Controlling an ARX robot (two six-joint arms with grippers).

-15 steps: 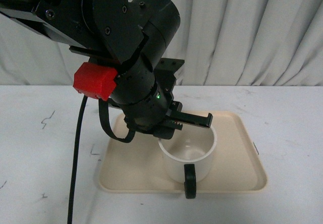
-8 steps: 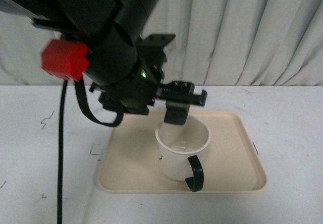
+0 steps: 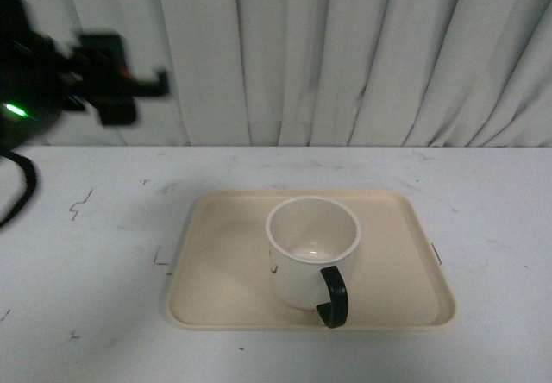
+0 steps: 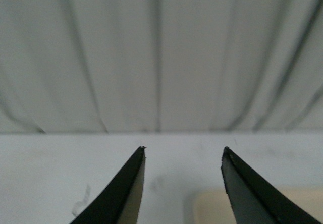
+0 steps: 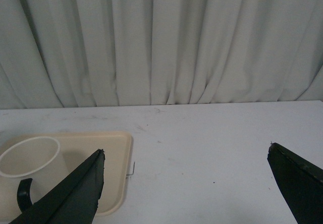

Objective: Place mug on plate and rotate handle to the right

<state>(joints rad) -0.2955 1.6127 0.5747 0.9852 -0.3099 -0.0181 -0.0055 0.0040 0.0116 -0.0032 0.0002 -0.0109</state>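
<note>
**Mug** [image 3: 312,260]: cream-white, upright, mouth up. We recorded it standing on the plate, about midway between the plate's left and right sides and close to its near edge. A few small black marks showed low on its left side, too little to read.

**Handle** [image 3: 333,295]: a black loop on the near side of the mug. It faced the camera and was turned a little to the right. In the front view its lower end overlapped the plate's near rim.

**Plate** [image 3: 216,271]: beige, rectangular, with rounded corners and a low rim. It lay flat on the table and held only the mug.

**Table** [image 3: 492,210]: white and scuffed.

**Curtain** [image 3: 362,55]: pale and pleated, hanging behind the table.

**Left gripper** [image 4: 184,151]: we logged it high at the far left of the front view, blurred and well apart from the mug. Its wrist view showed two dark fingers [image 4: 126,193] spread, with nothing between them.

**Right gripper** [image 5: 186,148]: spread wide and empty, to the right of the plate and clear of it.
</note>
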